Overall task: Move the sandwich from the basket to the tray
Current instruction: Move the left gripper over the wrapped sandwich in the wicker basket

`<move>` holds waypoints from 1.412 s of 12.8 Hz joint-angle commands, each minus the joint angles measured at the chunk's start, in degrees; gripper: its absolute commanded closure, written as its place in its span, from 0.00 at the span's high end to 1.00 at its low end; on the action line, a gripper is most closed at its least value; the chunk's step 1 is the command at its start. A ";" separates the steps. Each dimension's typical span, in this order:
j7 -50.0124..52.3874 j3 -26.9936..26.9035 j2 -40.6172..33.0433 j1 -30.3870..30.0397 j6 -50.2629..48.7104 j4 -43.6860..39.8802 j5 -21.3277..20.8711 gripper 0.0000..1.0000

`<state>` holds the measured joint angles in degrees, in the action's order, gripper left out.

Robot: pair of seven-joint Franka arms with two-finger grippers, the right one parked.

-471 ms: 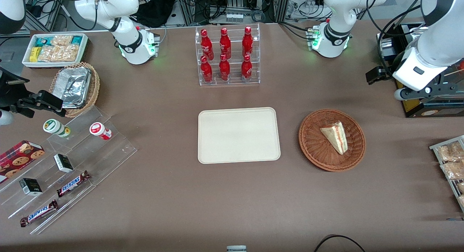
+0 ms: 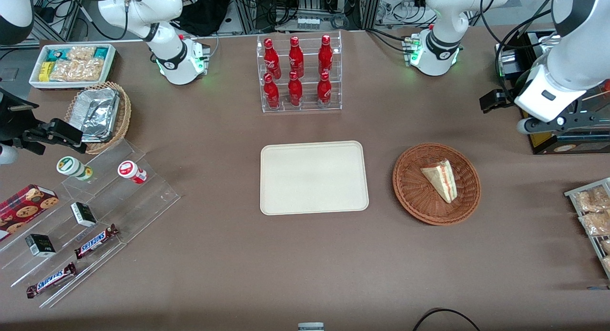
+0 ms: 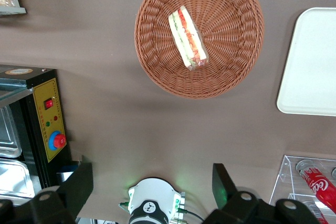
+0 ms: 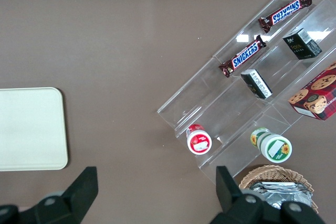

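Observation:
The sandwich [image 2: 441,179] [image 3: 188,38], a white-bread wedge with red and green filling, lies in the round reddish-brown wicker basket [image 2: 414,197] [image 3: 231,51]. Beside the basket, toward the parked arm's end, the cream-white tray [image 2: 313,177] [image 3: 310,61] lies flat with nothing on it. My gripper [image 2: 494,100] [image 3: 151,184] hangs high over the table toward the working arm's end, farther from the front camera than the basket and well apart from it. Its fingers [image 3: 79,184] are spread wide, open, with nothing between them.
A clear rack of red bottles [image 2: 298,74] stands farther back than the tray. A black control box [image 2: 567,140] [image 3: 50,114] sits near my gripper. Bagged snacks [image 2: 593,212] lie at the working arm's end. A clear stepped shelf of snacks [image 2: 90,216] stands at the parked arm's end.
My gripper has stayed where it was. The sandwich, basket and tray have not moved.

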<state>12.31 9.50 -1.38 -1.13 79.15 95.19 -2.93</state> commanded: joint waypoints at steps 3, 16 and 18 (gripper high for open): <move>-0.53 0.43 1.12 -0.10 7.49 6.83 -0.06 1.00; 2.61 0.43 2.34 0.51 45.03 33.30 -0.06 1.00; 10.06 0.43 3.83 0.60 47.66 33.57 -0.06 1.00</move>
<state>16.65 9.99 1.74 -0.81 124.14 128.26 -2.85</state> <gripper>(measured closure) 0.000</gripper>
